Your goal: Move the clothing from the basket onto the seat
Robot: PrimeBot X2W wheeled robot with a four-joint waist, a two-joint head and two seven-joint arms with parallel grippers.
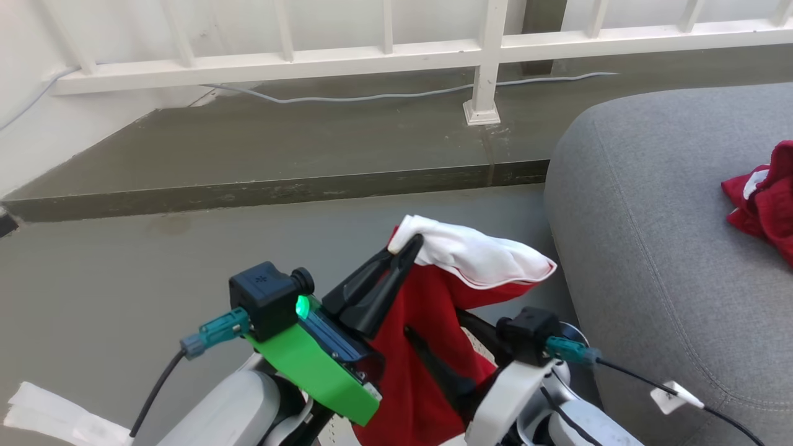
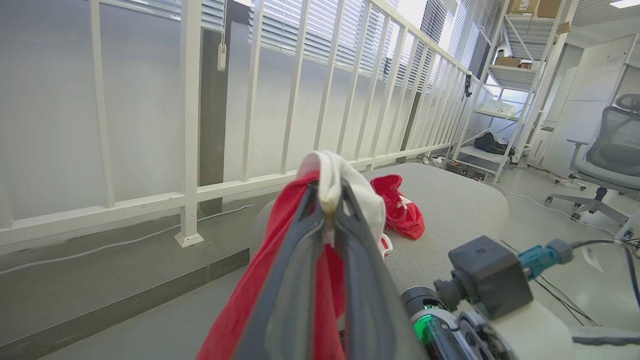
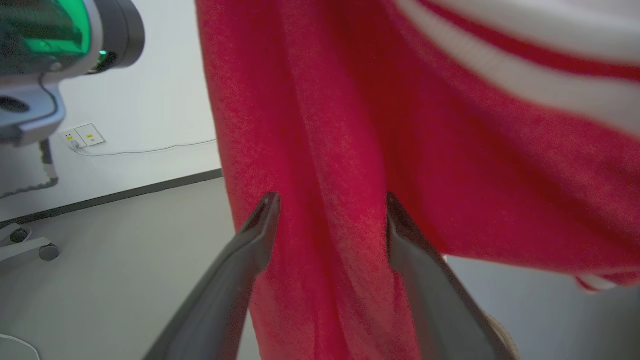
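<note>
1. In the head view our left gripper (image 1: 406, 244) has its fingers pinched shut on the white panel of the held garment (image 1: 427, 322). The red cloth hangs at the lower middle of the frame, above the floor (image 1: 186, 266) and just left of the seat (image 1: 650, 248).
2. The second garment (image 1: 765, 198) already lies bunched on the seat at the right edge.
3. Our right gripper (image 3: 330, 205) has its fingers spread, with red cloth hanging at the gap. We cannot tell whether they touch it.
4. To carry well, we judge we should hand the cloth from our left gripper to our right. The right fingers must close on the red cloth, and we should release the left pinch as they do.
5. The left wrist view adds the seat's far end and an office chair (image 2: 620, 135) beyond. The head view adds how near the cloth hangs to the cushion's edge.
</note>
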